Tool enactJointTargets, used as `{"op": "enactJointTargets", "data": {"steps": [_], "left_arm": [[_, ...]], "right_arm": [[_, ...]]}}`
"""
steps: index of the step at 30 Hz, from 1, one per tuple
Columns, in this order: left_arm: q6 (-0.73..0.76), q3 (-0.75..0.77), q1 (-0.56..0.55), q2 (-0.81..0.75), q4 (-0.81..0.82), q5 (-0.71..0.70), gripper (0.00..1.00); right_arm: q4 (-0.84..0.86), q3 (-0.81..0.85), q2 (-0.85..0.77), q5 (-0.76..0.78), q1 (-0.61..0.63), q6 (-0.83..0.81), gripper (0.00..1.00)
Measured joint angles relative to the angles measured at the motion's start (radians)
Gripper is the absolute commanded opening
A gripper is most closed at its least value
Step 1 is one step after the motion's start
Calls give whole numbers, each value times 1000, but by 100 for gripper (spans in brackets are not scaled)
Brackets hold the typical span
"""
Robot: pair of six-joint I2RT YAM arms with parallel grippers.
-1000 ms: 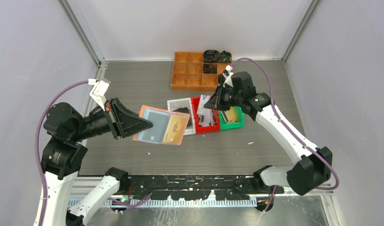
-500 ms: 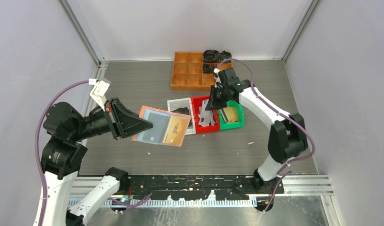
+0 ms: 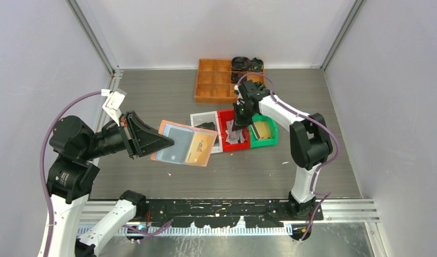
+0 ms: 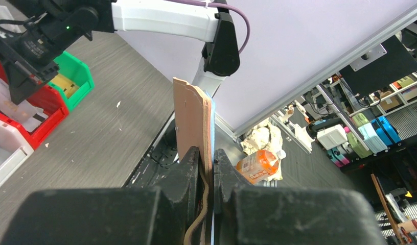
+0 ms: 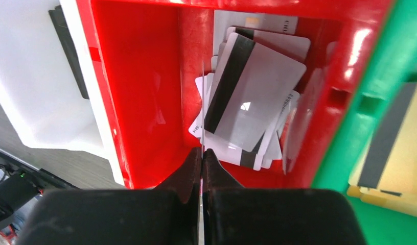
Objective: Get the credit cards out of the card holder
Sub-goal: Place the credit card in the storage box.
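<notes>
Left to right: card holder (image 3: 186,143) spread open, two credit cards (image 3: 175,141) in its pockets, edge pinched tight in left gripper (image 4: 207,156); right gripper (image 5: 202,156) closed on one thin card (image 5: 202,107), edge-on above loose cards (image 5: 257,87) in red bin (image 5: 140,92)

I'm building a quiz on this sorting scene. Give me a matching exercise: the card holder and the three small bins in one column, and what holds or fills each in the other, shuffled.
Column one:
1. card holder
2. red bin
3. green bin
4. white bin

Column two:
A. gold cards inside
B. clamped in the left gripper
C. pale striped cards inside
D. dark card inside

Pairs: 1-B, 2-C, 3-A, 4-D
</notes>
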Motion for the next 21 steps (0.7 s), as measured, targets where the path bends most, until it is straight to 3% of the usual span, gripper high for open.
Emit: {"op": "enactJointTargets", "data": {"steps": [3,4,6,11,17,21], "left_arm": [[0,1,0,2,0,0,0],[0,1,0,2,0,0,0],[0,2,0,2,0,0,0],[0,4,0,2,0,0,0],[0,4,0,2,0,0,0],[0,4,0,2,0,0,0]], "right_arm": [[5,11,38,1,14,-6,1],[6,11,46,1,18,-6,5],[6,11,53,5,23,-7,25],[14,11,51,65,32,-19,37],[15,8,-29,158,65,-21,44],[16,10,-150,188,104,-4,62]]}}
